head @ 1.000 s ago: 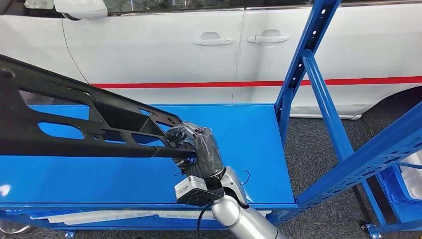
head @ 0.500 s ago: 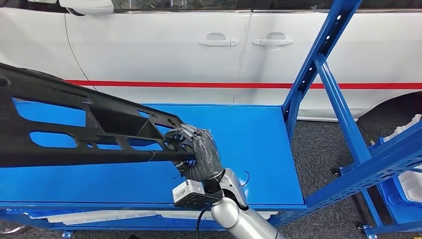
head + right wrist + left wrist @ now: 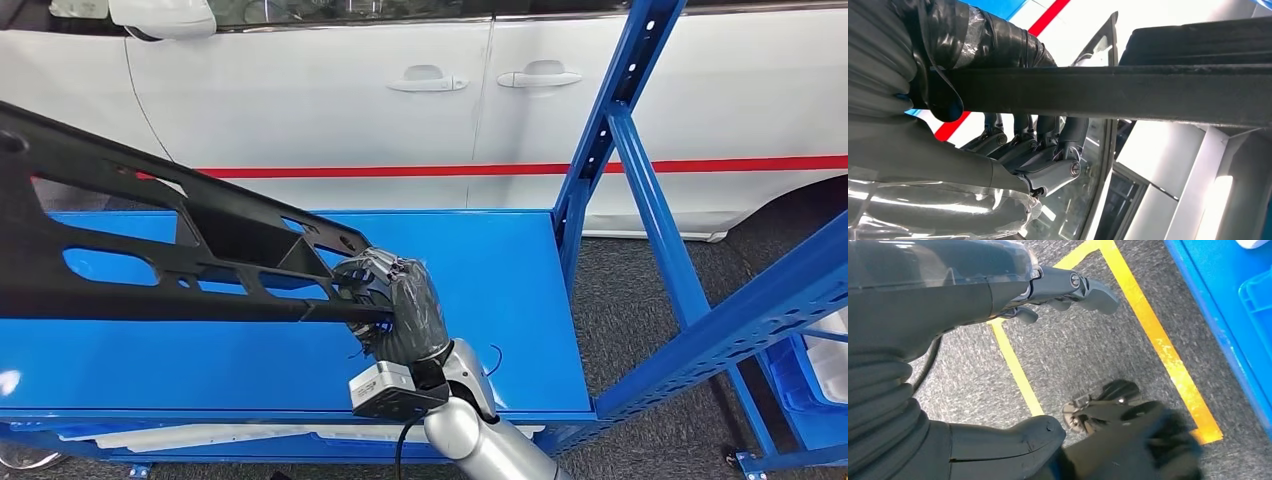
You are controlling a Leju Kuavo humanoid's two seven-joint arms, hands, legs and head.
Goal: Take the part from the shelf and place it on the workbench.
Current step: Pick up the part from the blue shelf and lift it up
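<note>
The part (image 3: 150,260) looks like matt black moulded plastic. The table (image 3: 500,300) is smooth, glossy blue painted metal. The right hand (image 3: 395,310) wears shiny clear film over dark covering. The floor (image 3: 1088,350) is rough grey carpet.

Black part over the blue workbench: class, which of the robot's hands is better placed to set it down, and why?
Right. The right hand already grips the black part above the blue workbench; the left hand hangs over the floor, holding nothing.

Long black openwork part (image 3: 170,260) above blue workbench (image 3: 500,290)
</note>
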